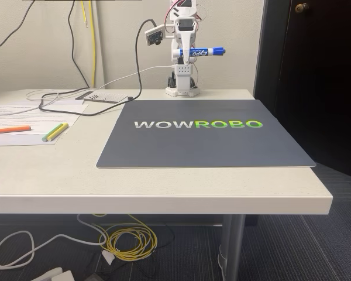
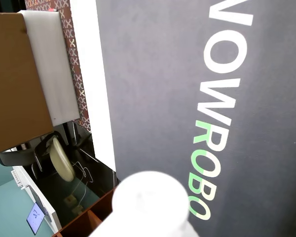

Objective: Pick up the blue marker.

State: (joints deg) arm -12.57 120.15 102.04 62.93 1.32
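While the small white arm is folded upright at the far edge of the pale worktop (image 1: 164,184), the short blue marker with white barrel, blue label and blue cap (image 1: 202,52) is held crosswise in the end effector (image 1: 189,54), well above the surface. The fingers are seen clamped on the marker's barrel, with the blue cap pointing to the right in the fixed view. Below it, a dark grey rectangular mat printed with "WOWROBO" in white and green letters (image 1: 205,146) is spread over the worktop. On sheets of white paper (image 1: 23,117) at the left, an orange highlighter (image 1: 10,129) and a yellow and a green pen (image 1: 55,132) are laid. In the wrist view, the mat (image 2: 153,74) is seen from above, and a blurred white rounded shape (image 2: 148,205) is close to the lens.
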